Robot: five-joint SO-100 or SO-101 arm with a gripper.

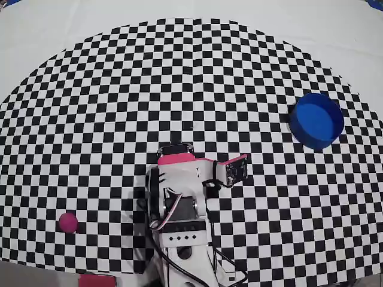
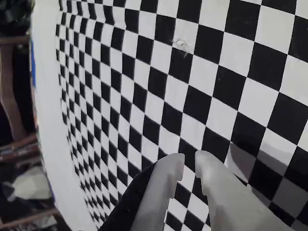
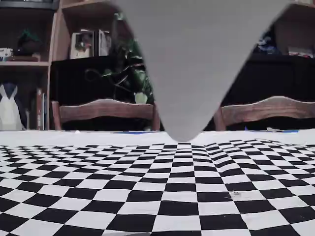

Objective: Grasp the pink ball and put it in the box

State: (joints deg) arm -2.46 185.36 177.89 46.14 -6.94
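Observation:
In the overhead view the pink ball [image 1: 67,222] lies on the checkered cloth at the lower left. The blue round box [image 1: 316,120] stands far off at the right, empty as far as I can see. My arm [image 1: 179,197] sits folded at the bottom centre between them, well apart from both. In the wrist view my gripper [image 2: 189,163] hangs over bare checker squares, its grey fingers [image 2: 166,183] almost together with nothing between them. Neither ball nor box shows in the wrist view or the fixed view.
A pink block [image 1: 96,280] pokes in at the overhead view's bottom edge, left of the arm's base. Cables [image 1: 227,275] trail at the base. In the fixed view a blurred grey wedge [image 3: 192,64] fills the upper middle, with chairs [image 3: 103,110] and shelves behind the table.

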